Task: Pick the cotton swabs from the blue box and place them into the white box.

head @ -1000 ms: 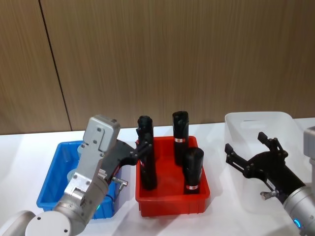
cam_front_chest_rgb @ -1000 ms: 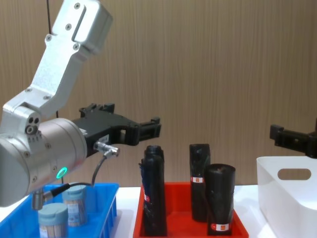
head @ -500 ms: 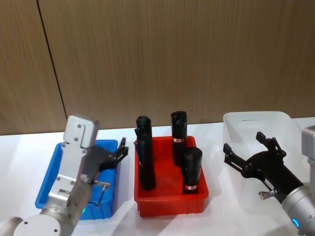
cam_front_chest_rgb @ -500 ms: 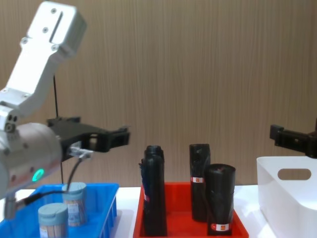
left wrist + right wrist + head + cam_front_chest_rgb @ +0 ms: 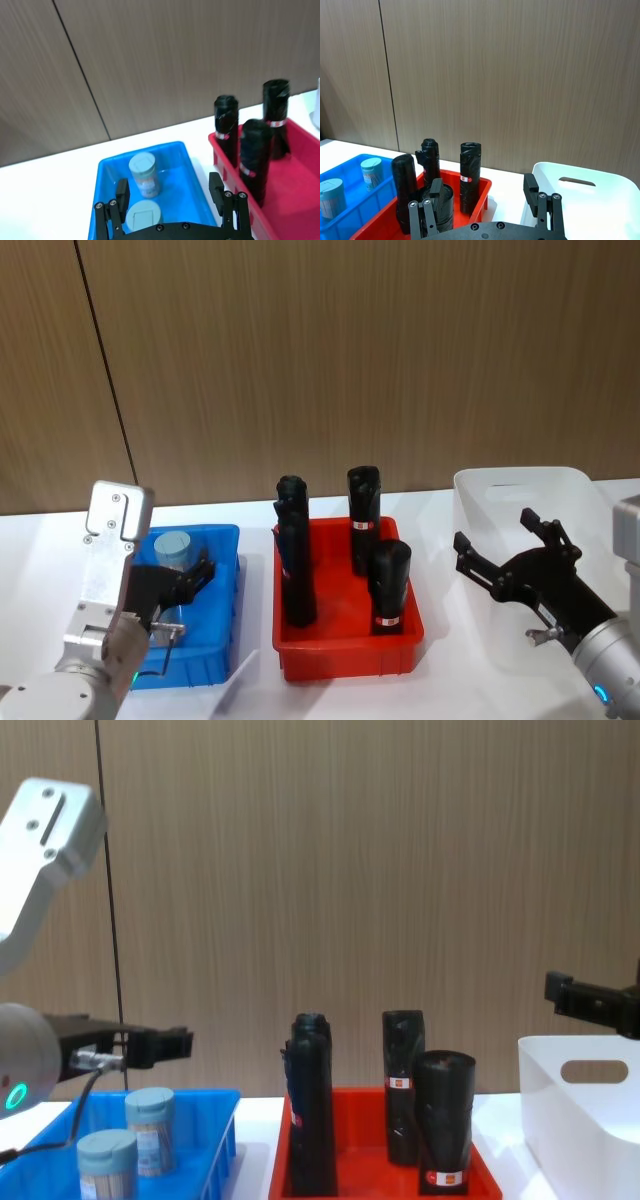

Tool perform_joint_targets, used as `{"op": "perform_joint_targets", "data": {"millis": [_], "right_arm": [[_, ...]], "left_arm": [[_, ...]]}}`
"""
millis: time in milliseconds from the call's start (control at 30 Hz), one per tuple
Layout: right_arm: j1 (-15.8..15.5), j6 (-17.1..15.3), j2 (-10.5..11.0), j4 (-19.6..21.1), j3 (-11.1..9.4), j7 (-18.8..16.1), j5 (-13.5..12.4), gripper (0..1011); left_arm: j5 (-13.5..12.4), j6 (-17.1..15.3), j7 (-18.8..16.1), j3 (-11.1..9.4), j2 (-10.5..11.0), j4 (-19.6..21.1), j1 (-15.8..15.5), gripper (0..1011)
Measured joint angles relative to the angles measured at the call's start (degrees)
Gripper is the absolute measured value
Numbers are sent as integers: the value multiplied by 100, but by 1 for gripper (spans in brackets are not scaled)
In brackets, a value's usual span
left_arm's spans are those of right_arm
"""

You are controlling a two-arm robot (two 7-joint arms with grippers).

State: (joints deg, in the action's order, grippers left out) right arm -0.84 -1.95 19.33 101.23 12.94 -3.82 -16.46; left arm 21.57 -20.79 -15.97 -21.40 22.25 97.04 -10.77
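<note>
Inside blue box (image 5: pixel 175 190), two cotton swabs (image 5: pixel 144 175) upright

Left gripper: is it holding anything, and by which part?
Nothing. The left gripper hangs open above the blue box, both cotton swabs standing free inside. The right gripper is open and empty near the white box.

The left gripper (image 5: pixel 193 577) is no longer out past the right edge of the blue box (image 5: pixel 226 590), over the red tray (image 5: pixel 350 658). It has drawn back and now hangs lower, above the blue box itself. The far jar of the cotton swabs (image 5: pixel 172 546), covered by the arm before, is now visible inside the blue box.
</note>
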Motion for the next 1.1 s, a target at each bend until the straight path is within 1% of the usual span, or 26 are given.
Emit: {"op": "perform_joint_targets", "data": {"millis": [67,167,267,400,733,1067,1100], "right_arm": [[0,0,0,0,0,0,0,1002],[0,0,0,0,0,0,0,1002],[0,0,0,0,0,0,0,1002],[0,0,0,0,0,0,0,1002],[0,0,0,0,0,0,0,1002],[0,0,0,0,0,0,0,1002],[0,0,0,0,0,0,0,1002]], "left_arm": [[69,-119,-5,46,-8,-68,-37,1004],[119,-214,2,78,-20,-153,-76,1004],[205,-370,84,129,-50,-327,-158,1004],[260,-494,177,169,-85,-515,-242,1004],[313,-809,355,233,-203,-1003,-467,1004],[323,-988,439,300,-319,-1504,-703,1004],[323,-988,439,300,-319,-1504,-703,1004]]}}
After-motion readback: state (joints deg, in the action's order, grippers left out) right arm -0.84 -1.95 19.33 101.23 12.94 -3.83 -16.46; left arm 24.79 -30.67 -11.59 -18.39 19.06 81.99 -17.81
